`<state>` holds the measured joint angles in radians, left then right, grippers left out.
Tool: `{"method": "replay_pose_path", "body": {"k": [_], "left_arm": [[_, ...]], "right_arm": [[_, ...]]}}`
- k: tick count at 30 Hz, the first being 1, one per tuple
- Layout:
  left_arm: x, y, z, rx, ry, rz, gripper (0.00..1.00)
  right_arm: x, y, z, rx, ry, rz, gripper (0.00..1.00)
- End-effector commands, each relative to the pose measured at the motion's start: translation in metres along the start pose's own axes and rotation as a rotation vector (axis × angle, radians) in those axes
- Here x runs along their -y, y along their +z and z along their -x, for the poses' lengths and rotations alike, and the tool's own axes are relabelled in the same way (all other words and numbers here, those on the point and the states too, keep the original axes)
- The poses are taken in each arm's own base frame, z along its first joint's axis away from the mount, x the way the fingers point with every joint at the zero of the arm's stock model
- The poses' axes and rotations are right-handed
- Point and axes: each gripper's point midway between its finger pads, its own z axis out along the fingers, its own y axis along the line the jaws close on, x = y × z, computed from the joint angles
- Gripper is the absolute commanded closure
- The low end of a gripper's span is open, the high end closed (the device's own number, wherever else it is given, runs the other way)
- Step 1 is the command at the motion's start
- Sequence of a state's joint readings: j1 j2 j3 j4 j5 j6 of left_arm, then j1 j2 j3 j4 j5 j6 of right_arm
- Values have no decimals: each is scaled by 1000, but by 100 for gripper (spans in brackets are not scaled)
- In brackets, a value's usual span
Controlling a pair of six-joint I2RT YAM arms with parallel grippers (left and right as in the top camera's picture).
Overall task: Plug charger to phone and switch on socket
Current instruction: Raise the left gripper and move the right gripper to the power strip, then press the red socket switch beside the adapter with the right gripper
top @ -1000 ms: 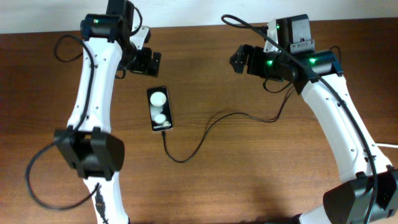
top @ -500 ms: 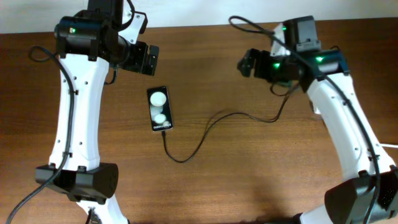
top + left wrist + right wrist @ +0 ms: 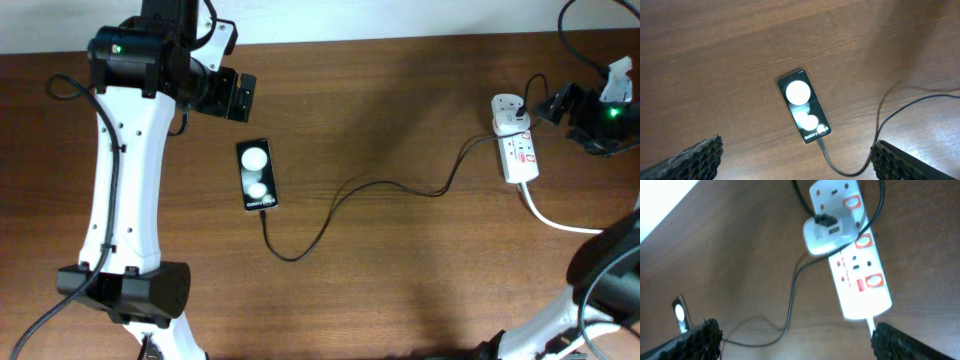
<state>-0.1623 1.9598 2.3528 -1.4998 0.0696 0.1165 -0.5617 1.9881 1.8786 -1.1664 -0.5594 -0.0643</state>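
Phone point(image 3: 257, 175) lies left of centre with the charger point(image 3: 340, 200) already in its lower end. My right gripper point(image 3: 796, 342) has swung from mid-table out beside the socket point(image 3: 517, 152) at the right edge, jaws wide and empty like the left gripper point(image 3: 233, 96); I judge only the switch remains

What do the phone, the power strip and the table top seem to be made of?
The phone: probably glass on the face, glossy black with two bright round spots. The power strip: likely moulded plastic, smooth white, slightly shiny. The table top: wood or wood-look laminate, brown with visible grain; which one cannot be told.
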Motion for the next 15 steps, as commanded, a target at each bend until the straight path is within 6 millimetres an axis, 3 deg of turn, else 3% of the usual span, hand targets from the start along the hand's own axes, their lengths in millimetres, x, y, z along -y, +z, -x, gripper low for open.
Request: {"method": "replay_pose_path", "body": {"k": [1, 10, 15], "left_arm": [[-3, -5, 2, 15, 14, 14, 1], [-3, -5, 2, 15, 14, 14, 1], [-3, -5, 2, 15, 14, 14, 1]], "right_arm": [[8, 11, 22, 2, -69, 9, 1], [53, 88, 18, -98, -84, 37, 1], [42, 116, 12, -117, -134, 151, 1]]}}
